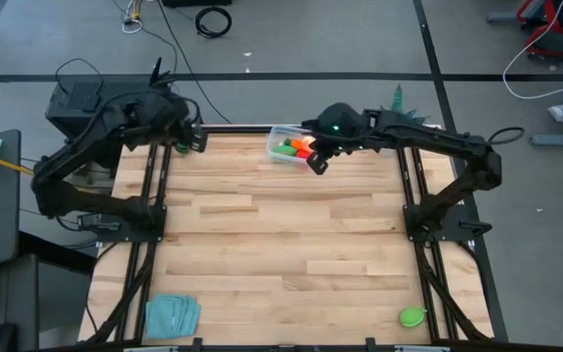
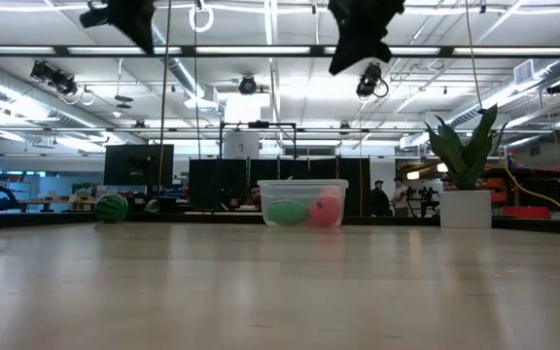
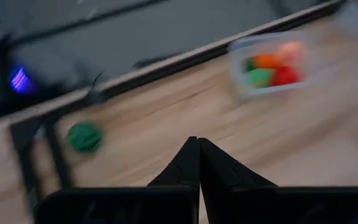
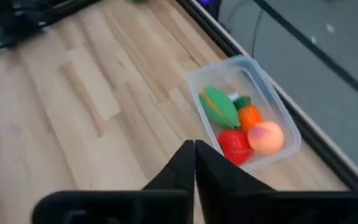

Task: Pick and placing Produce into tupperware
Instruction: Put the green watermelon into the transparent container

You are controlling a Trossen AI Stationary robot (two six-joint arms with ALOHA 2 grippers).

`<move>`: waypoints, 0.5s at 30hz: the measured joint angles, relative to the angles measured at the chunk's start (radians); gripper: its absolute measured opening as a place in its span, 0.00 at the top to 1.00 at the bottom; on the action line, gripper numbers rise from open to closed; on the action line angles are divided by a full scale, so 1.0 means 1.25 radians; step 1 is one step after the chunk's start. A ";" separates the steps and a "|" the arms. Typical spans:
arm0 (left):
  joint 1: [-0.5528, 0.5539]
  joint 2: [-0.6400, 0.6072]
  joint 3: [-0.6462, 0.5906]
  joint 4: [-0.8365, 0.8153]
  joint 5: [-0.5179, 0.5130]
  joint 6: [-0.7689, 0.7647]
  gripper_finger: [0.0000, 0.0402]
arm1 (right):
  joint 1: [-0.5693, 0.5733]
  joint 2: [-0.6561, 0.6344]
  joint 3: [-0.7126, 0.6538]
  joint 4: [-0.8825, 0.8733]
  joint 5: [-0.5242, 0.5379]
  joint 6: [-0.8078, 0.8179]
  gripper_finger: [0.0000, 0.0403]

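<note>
Remaining: green piece (image 1: 412, 316) at table's 5 o'clock; right gripper (image 1: 318, 162), jaws together, nearer; tupperware (image 1: 280, 132) at 12 o'clock.

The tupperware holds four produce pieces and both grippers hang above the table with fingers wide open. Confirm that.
Wrong on the fingers: both wrist views show each gripper's fingers pressed together, left gripper and right gripper. The tupperware does hold four produce pieces, and both grippers hang above the table.
</note>
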 joint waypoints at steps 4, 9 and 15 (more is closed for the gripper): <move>0.087 0.033 -0.001 -0.061 0.001 -0.051 0.96 | 0.023 -0.033 0.000 0.000 -0.013 -0.049 0.96; 0.151 0.081 -0.001 -0.064 0.001 -0.069 0.96 | 0.041 -0.064 0.000 0.000 -0.043 -0.080 0.97; 0.190 0.125 -0.001 -0.066 0.002 -0.068 0.92 | 0.053 -0.078 0.000 0.001 -0.045 -0.092 0.98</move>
